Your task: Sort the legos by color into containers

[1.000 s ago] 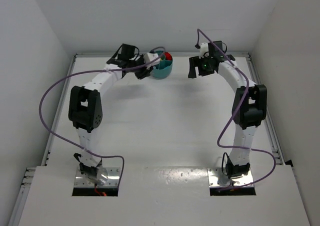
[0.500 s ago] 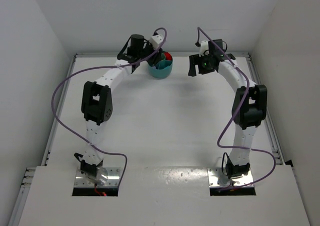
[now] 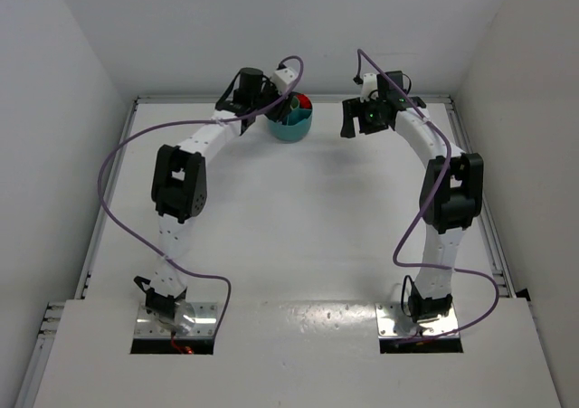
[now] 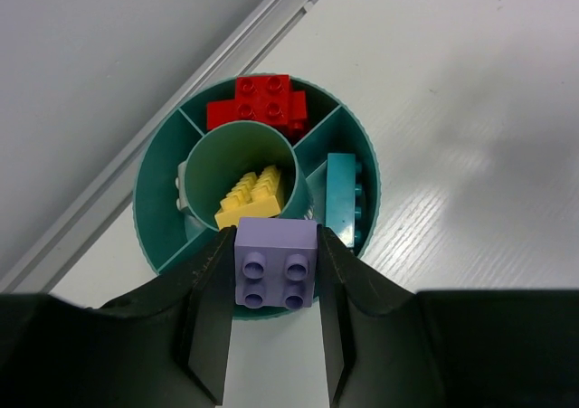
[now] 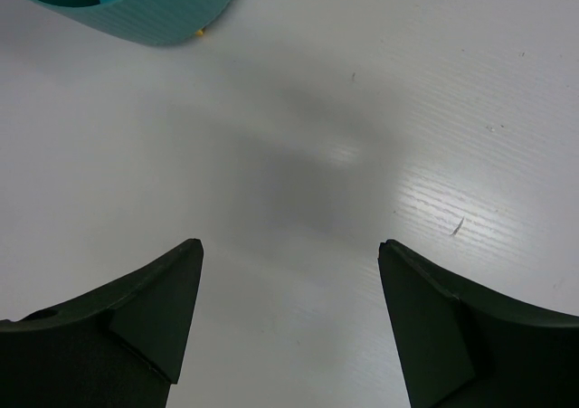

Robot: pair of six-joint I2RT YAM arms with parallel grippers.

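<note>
My left gripper (image 4: pixel 276 234) is shut on a pale purple lego (image 4: pixel 276 265), studs toward the camera, held above the near rim of the round teal bowl (image 4: pixel 149 236). Inside the bowl, red legos (image 4: pixel 258 102) fill the far compartment, a yellow lego (image 4: pixel 253 195) lies in the central ring and a teal lego (image 4: pixel 342 195) sits in the right compartment. In the top view the left gripper (image 3: pixel 279 100) hangs over the bowl (image 3: pixel 292 128) at the table's back. My right gripper (image 5: pixel 289 254) is open over bare table, right of the bowl (image 5: pixel 154 5).
The back wall and its rail (image 4: pixel 163 123) run just behind the bowl. A small yellow speck (image 5: pixel 200 33) shows at the bowl's foot. A purple cable (image 3: pixel 113 159) loops off the left arm.
The left arm has swung from the bowl's left side to above it, carrying the purple lego. The right arm has stayed put.
</note>
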